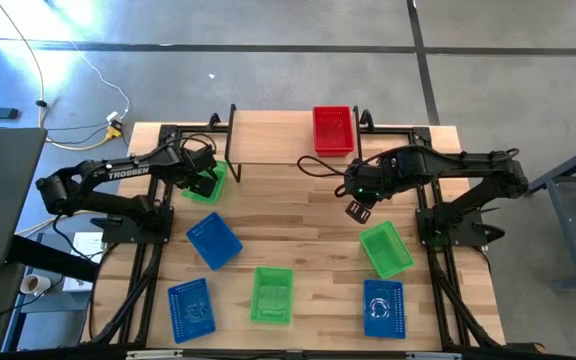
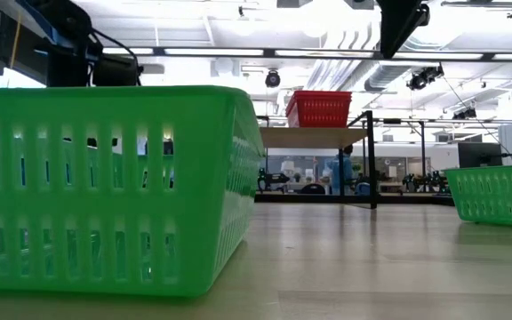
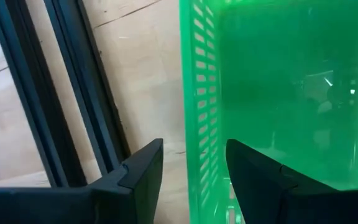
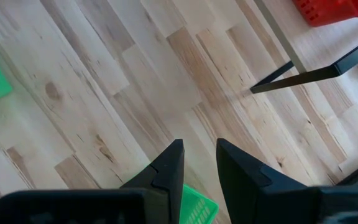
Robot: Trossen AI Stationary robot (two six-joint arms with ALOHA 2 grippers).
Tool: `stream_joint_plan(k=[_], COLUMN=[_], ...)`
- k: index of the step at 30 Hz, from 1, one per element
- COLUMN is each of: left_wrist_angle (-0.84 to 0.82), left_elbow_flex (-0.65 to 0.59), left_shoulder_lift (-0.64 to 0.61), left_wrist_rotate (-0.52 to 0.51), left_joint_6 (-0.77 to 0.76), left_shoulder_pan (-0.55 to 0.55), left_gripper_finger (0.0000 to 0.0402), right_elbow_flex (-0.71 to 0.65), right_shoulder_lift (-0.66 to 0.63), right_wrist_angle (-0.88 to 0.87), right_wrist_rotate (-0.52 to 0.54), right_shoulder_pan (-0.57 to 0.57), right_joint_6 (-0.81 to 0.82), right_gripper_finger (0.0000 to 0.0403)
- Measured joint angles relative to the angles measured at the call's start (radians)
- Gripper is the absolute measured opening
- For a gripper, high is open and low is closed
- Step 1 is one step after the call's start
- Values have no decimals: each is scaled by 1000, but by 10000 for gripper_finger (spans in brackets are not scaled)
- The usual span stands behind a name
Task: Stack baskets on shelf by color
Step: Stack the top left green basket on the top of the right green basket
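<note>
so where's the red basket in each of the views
High view: red basket on the shelf, right end, top centre.
Low view: upper middle, on the shelf top.
Left wrist view: not in it.
Right wrist view: top right corner, cut by the edge.
Shared landmark: the shelf's light wood plank with black legs.

I'm looking down on a grey concrete floor [image 1: 268, 25] running all around the wooden table [image 1: 308, 215]. Dark seams [image 1: 423, 60] are crossing the floor beyond the far edge. A white cable [image 1: 83, 70] is trailing over the floor at the far left, ending at a yellow plug [image 1: 114, 126]. Glare is washing over that far left corner. From table height I'm seeing a white ceiling [image 2: 265, 27] with long strip lights [image 2: 207, 52], pipes and ducts [image 2: 398, 76], and cluttered benches [image 2: 327, 182] far behind.
</note>
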Motion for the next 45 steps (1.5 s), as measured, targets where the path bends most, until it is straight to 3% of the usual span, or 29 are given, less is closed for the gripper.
stream_joint_plan(k=[6,15,20,27,33,45], left_wrist_angle=[5,17,19,12,11,12], left_elbow_flex=[-10,-10,-9,-9,-9,-9], left_shoulder_lift=[0,0,0,0,-23,-249], left_wrist_rotate=[-1,15,-37,-128,-138,-141], left_joint_6=[0,44,60,8,-41,-68], left_shoulder_pan=[12,39,44,43,43,43], left_gripper_finger=[156,54,11,5,3,0], right_elbow_flex=[0,0,0,0,0,0], right_shoulder_lift=[0,0,0,0,0,0], right_wrist_angle=[4,17,21,23,24,36], right_wrist_rotate=[-14,-32,-33,-36,-35,-19], right_shoulder_pan=[0,0,0,0,0,0], right_joint_6=[0,0,0,0,0,-34], right_gripper_finger=[85,85,85,85,85,85])
